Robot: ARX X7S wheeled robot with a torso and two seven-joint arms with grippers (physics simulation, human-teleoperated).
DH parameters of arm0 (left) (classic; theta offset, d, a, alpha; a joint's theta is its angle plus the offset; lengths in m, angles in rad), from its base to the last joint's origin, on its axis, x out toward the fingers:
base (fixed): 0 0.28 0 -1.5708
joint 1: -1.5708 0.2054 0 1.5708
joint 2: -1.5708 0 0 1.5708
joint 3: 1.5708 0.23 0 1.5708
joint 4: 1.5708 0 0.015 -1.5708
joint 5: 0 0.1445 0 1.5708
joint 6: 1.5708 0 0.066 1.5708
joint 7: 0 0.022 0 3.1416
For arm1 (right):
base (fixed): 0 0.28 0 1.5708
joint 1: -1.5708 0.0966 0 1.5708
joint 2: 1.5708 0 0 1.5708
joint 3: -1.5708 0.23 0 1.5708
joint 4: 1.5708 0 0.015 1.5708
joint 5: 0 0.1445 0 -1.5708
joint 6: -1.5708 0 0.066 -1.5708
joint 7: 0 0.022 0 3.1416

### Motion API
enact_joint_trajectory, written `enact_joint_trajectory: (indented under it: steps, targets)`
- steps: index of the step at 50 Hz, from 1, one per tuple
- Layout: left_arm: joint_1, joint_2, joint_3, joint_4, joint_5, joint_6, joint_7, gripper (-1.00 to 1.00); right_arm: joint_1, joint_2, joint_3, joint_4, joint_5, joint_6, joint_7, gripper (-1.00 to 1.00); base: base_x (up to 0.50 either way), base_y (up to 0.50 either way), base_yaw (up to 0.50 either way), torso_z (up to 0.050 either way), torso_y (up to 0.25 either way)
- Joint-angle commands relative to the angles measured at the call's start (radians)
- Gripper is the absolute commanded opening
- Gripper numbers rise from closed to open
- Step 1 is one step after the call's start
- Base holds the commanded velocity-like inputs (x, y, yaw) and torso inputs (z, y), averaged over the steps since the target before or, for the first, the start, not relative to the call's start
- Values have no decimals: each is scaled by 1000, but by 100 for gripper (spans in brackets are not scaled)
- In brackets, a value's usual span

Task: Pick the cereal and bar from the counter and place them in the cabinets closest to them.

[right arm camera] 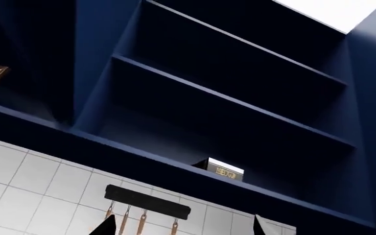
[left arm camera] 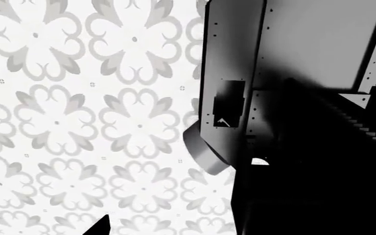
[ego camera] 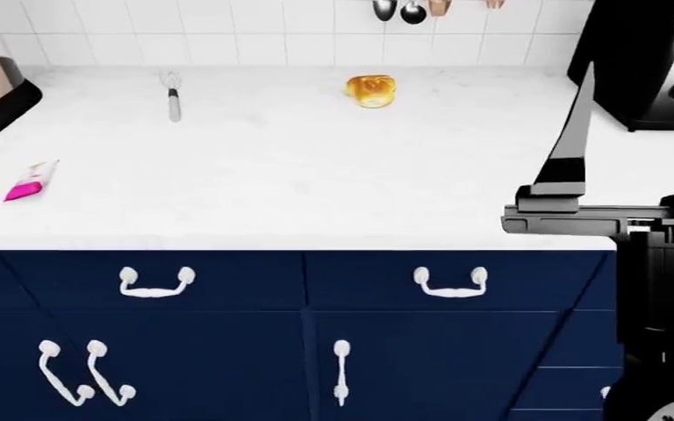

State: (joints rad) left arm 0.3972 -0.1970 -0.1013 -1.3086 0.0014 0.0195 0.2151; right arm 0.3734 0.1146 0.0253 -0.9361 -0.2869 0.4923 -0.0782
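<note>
Cereal [right arm camera: 218, 171] mostly hidden behind shelf.

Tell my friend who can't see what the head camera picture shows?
A white counter holds a pink bar at the left edge, a whisk and a bread roll near the tiled wall, and a black toaster far right. Below are navy cabinets with white handles; a black robot arm enters at right.

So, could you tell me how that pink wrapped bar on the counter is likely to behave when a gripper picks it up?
The bar looks small and thin, so probably light. It lies flat on the counter, so it should not roll. Its wrapper may be slippery and crumple under a pinch.
</note>
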Motion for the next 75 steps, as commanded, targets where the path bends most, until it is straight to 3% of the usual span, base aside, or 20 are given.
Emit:
enact_joint_trajectory:
  steps: [1,29,75]
  targets:
    - [0,-1,9,0,0,4,-3,100,-55,16,21,34,59,-119,43,100,0,500,0,0,0]
    - [0,-2,23,0,-3,6,-10,100,-84,34,-2,66,105,-165,82,100,0,500,0,0,0]
    - [0,-2,21,0,-2,5,-7,100,-71,55,-31,26,187,-109,92,100,0,500,0,0,0]
